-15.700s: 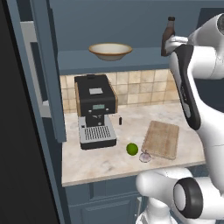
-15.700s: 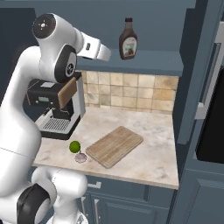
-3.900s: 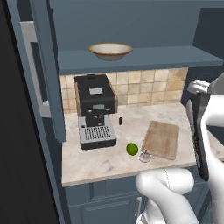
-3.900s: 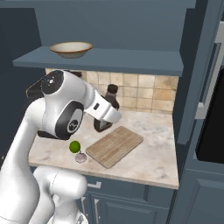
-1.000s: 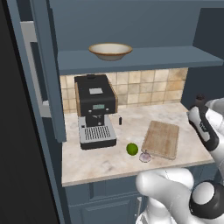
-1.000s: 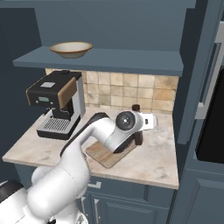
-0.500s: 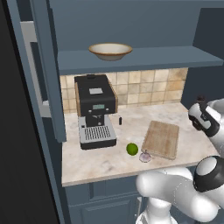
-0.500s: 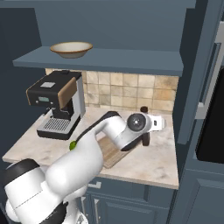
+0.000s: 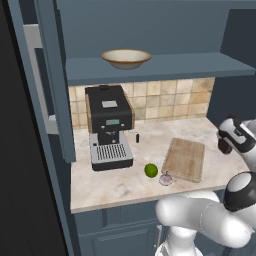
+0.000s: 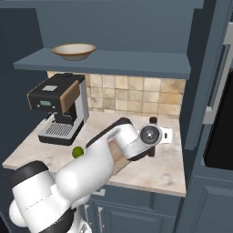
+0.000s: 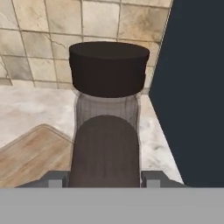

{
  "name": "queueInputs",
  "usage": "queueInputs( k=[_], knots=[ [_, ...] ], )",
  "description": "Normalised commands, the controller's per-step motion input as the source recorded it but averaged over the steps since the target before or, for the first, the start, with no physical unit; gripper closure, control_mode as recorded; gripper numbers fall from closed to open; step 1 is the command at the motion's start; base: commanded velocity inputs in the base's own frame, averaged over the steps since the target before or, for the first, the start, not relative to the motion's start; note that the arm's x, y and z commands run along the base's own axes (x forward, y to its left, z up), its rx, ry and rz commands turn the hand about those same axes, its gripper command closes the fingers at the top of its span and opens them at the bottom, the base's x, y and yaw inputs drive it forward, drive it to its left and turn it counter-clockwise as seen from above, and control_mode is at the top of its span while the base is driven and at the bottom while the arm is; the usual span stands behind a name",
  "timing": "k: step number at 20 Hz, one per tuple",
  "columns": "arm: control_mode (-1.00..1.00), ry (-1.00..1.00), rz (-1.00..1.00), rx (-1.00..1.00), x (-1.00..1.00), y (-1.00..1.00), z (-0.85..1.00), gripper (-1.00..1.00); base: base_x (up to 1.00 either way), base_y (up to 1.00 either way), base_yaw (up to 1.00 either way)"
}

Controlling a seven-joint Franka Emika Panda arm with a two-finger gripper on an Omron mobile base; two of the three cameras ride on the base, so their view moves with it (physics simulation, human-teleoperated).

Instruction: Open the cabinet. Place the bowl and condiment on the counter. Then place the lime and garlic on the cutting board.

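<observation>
Cabinet (image 9: 50, 75) open. Gripper (image 11: 107, 186) clamped on the condiment (image 11: 108, 127), held upright low over the counter (image 9: 120, 182) at the far right, past the cutting board (image 9: 185, 158); touchdown can't be confirmed, so I'd call it mid-placement. Bowl (image 9: 126, 57) sits on the shelf, not moved yet. Lime (image 9: 151, 170) and garlic (image 9: 165, 179) lie on the counter just left of the board, both pending.

tan tiled wall (image 9: 165, 100), black coffee machine (image 9: 108, 125)
</observation>
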Motion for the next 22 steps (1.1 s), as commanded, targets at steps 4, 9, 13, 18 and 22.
queueInputs(
  k=[4,9,13,18,22],
  knots=[
    [-1.00,-0.01,0.00,0.03,0.14,-0.14,-0.22,1.00,0.00,0.00,0.00],
    [-1.00,-0.06,0.00,0.00,0.38,-0.27,-0.15,1.00,0.00,0.00,0.00],
    [-1.00,-0.04,0.00,0.00,0.20,-0.30,-0.12,1.00,0.00,0.00,0.00],
    [-1.00,-0.02,0.00,0.00,0.12,-0.34,-0.11,1.00,0.00,0.00,0.00],
    [-1.00,0.00,0.02,0.00,0.28,-0.17,-0.08,1.00,0.00,0.00,0.00]
  ],
)
